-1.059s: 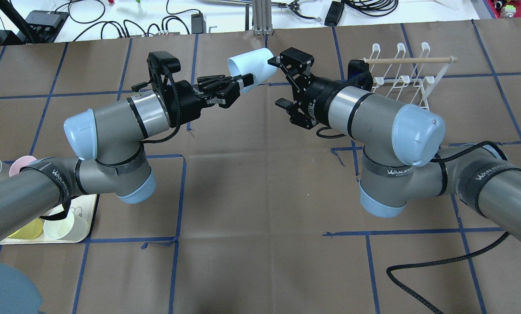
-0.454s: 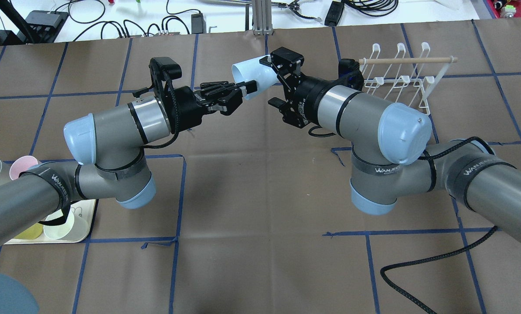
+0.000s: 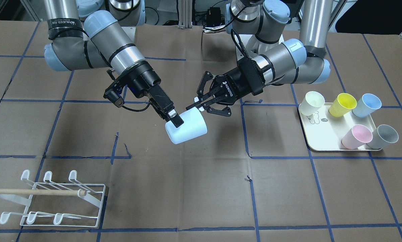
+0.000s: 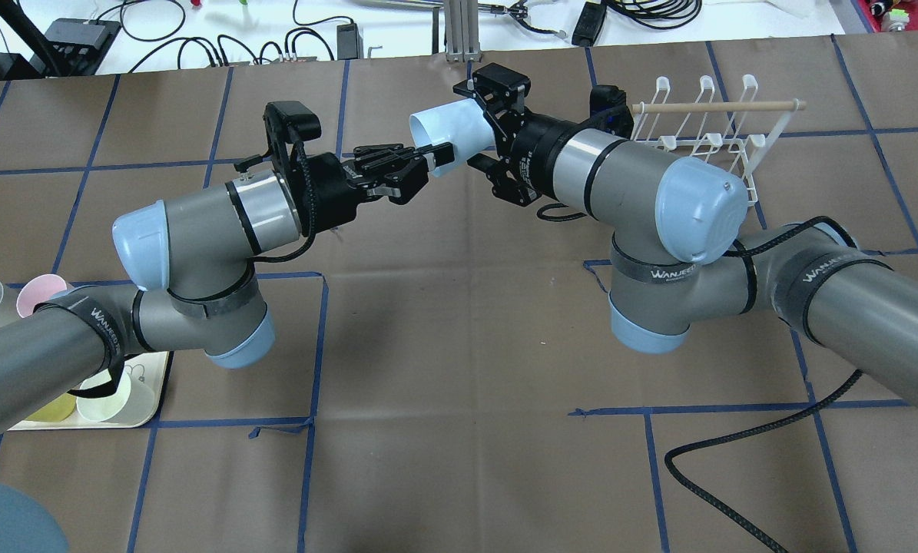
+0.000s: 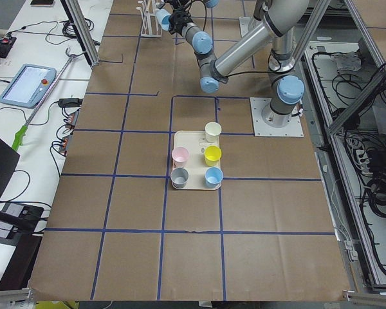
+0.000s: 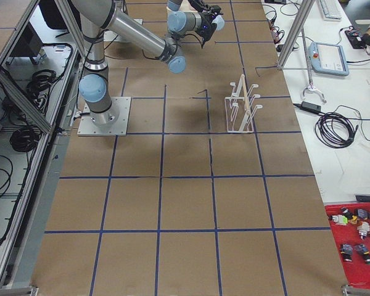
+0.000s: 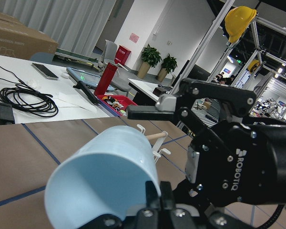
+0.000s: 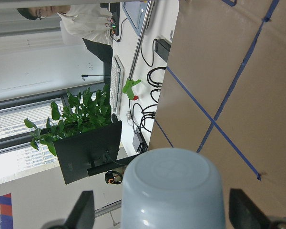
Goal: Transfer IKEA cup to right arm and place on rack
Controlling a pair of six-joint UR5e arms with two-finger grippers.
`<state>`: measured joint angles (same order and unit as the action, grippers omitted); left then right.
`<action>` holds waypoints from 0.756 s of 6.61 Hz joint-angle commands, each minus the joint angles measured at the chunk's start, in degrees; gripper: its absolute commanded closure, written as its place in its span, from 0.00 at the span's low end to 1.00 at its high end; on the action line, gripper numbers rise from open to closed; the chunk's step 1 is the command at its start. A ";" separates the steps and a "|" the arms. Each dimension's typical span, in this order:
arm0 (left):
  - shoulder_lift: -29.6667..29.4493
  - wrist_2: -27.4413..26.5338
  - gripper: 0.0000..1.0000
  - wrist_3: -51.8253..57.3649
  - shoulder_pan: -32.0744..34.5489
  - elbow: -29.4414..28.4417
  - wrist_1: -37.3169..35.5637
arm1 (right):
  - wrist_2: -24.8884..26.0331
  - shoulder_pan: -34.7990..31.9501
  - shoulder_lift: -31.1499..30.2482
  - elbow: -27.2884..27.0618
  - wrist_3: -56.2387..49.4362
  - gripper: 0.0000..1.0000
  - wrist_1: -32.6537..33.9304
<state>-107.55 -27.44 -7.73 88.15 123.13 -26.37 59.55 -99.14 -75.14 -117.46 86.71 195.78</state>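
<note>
The left arm point(image 4: 197, 223) is bent at the elbow with its wrist reaching forward and right. The left gripper point(image 4: 435, 153) pinches the rim of the cup point(image 4: 451, 132), held on its side above the table point(image 4: 459, 346). The right arm point(image 4: 643, 200) mirrors that pose, with the right gripper point(image 4: 470, 127) spread wide astride the cup's base and its fingers clear of it. The rack point(image 4: 704, 138) stands just beyond its wrist.

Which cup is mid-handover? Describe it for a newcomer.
Over the table's middle, a pale blue cup lies sideways in the air, its rim pinched by the left gripper. The other cups all sit on the cream tray; only this one is held.
</note>
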 commanded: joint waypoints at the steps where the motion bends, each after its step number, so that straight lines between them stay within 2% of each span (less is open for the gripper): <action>1: 0.05 -0.07 0.97 -0.09 0.18 -0.08 0.00 | -0.31 0.00 1.22 1.09 0.12 0.01 -0.05; 5: 0.05 -0.07 0.97 -0.09 0.27 -0.09 0.00 | -0.66 0.09 1.22 0.65 0.12 0.03 -0.22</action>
<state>-107.49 -27.51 -7.82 88.39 123.05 -26.37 58.95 -99.13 -73.86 -116.76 86.84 195.65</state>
